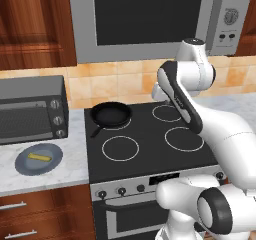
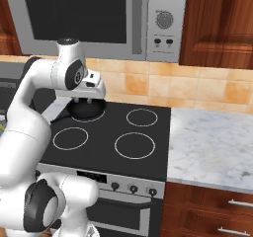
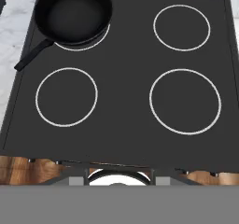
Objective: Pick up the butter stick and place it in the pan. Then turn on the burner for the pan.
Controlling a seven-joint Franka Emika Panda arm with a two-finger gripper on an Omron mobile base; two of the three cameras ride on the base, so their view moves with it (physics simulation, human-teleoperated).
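Nearest the cameras: the robot's white base and arm [image 1: 220,129], folded up over the front of the stove. The row of knobs [image 1: 121,190] runs along the stove front just below the black cooktop [image 3: 121,120].

Gripper [image 2: 88,101] hangs above the middle of the cooktop, pointing down at the glass. Fingertips show wide apart at the bottom of the hand view, so the jaws stand open. Nothing visibly held.

Pan [image 1: 111,114] sits on the back-left burner [image 3: 82,47], shifted a bit off the ring so part of the white outline shows at its front edge. Handle points toward the front-left, reaching the cooktop edge. Pan is empty.

Butter stick [image 1: 39,157] lies flat on the blue-grey plate [image 1: 22,166], on the marble counter [image 1: 75,159] left of the stove, well apart from pan and gripper.

Other three rings on the cooktop are bare. Toaster oven [image 1: 32,111] stands at the back of the left counter, behind the plate. Microwave [image 1: 150,19] is mounted above the stove. Right counter [image 2: 212,142] is marble too.
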